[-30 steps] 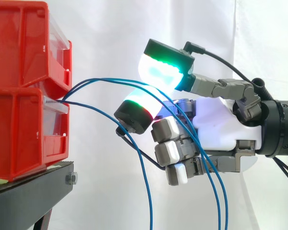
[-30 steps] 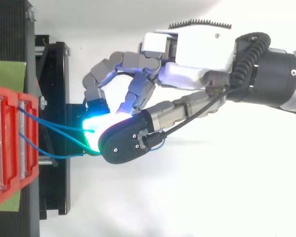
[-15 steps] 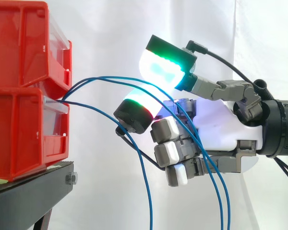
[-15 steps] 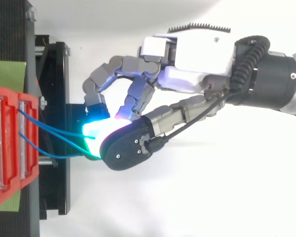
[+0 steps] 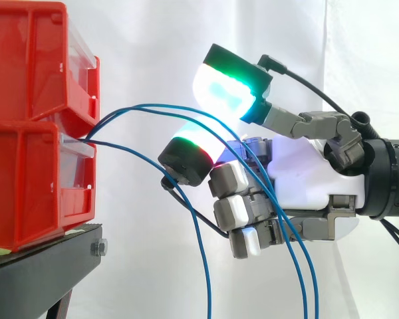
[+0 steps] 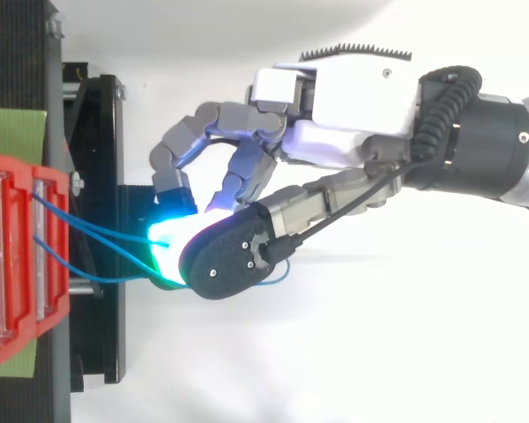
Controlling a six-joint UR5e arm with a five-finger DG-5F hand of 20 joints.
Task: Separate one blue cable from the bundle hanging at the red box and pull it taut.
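The robot hand (image 5: 306, 173) is reaching in from the right with its fingers curled, and it is holding still at the blue cables (image 5: 146, 107). A thick pad glowing green and cyan (image 5: 226, 90) is sitting above, and a pad glowing white with a red band (image 5: 186, 159) is sitting below. The two upper strands are passing between these pads. In the top view the glow is washing out the spot where the pads meet (image 6: 167, 238), so whether one strand or both are being pressed is hard to tell. The hand's dark upper pad is also covering the strands there.

The cables are thin, bright blue and smooth. The two upper ones are arching up from the slot between the stacked bins and running side by side across the lower pad. From there they are dropping in front of the curled fingers to the side view's bottom edge, which is cutting off their ends. A lower blue cable (image 5: 186, 206) is leaving the same slot, passing in front of the lower pad's black housing, and hanging down out of the picture too. None of the strands is looking taut.

The upper red bin (image 5: 26, 60) is resting on the lower red bin (image 5: 26, 179). Both are standing on the black bench (image 5: 40, 266), and the left edge is cropping them. A white curtain (image 5: 153, 40) is hanging behind.
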